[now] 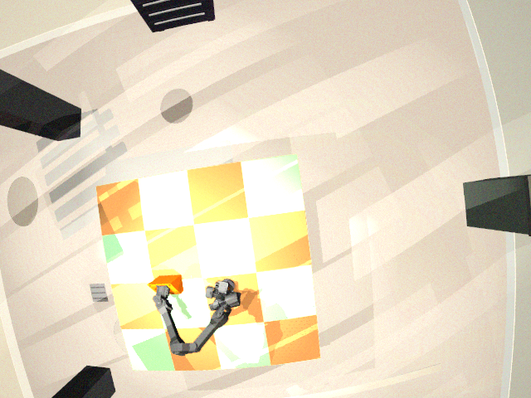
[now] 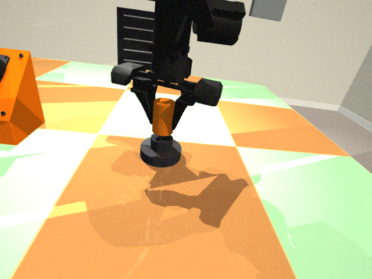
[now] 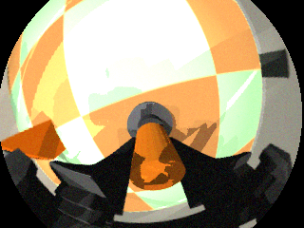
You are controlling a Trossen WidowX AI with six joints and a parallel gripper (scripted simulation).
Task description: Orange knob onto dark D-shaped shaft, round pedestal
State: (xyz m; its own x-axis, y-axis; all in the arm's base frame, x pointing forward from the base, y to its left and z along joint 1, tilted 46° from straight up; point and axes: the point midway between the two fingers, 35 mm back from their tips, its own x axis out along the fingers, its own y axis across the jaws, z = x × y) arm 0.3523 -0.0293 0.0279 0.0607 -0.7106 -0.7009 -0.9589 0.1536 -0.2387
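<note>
- We are pinching the orange knob (image 2: 163, 118) (image 3: 157, 154) upright between the fingers of our gripper (image 1: 222, 288) (image 2: 162, 123) (image 3: 152, 141);
- below the fingertips, the round pedestal (image 2: 160, 158) (image 3: 137, 115) is waiting, its collar (image 2: 161, 146) showing under the knob; we aren't seeing whether the shaft is entering the hole;
- we are probably nearing flat-side matching; pushing fully down and letting go are remaining.
</note>
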